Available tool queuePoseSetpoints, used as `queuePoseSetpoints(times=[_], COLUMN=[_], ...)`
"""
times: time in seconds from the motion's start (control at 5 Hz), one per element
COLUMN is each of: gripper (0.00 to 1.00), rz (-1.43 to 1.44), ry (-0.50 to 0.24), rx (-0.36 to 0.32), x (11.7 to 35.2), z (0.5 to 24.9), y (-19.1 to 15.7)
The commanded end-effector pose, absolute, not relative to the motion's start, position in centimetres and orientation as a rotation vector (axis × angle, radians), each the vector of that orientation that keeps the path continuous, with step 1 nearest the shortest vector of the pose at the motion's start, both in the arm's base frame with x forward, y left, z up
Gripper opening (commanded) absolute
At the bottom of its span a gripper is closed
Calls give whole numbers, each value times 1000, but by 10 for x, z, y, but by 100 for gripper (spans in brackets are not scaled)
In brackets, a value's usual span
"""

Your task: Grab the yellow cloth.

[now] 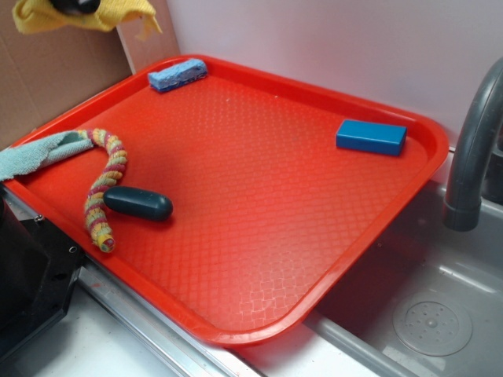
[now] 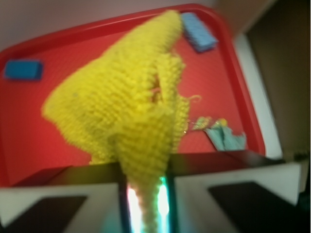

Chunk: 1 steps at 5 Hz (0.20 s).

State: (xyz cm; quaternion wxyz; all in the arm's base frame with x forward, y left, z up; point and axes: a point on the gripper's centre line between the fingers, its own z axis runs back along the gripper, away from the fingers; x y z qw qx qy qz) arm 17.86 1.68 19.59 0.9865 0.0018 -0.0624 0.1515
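Your gripper [image 2: 145, 204] has its fingers pinched narrowly on the yellow cloth [image 2: 121, 111], which hangs lifted clear above the red tray [image 1: 377, 228]; in the exterior view you see it at the top left corner. On the tray you have: blue block [image 1: 371, 137], blue sponge [image 1: 178, 75], striped rope [image 1: 106, 184], dark oval object [image 1: 138, 203] touching the rope, and teal cloth [image 1: 39, 153] draped over the left rim.
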Motion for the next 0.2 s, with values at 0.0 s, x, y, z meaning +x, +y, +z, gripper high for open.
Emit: queuePoseSetpoints(times=[0.0], gripper=[0], rz=[470], ry=[-201], rx=[38], x=[205], z=[215], y=[13])
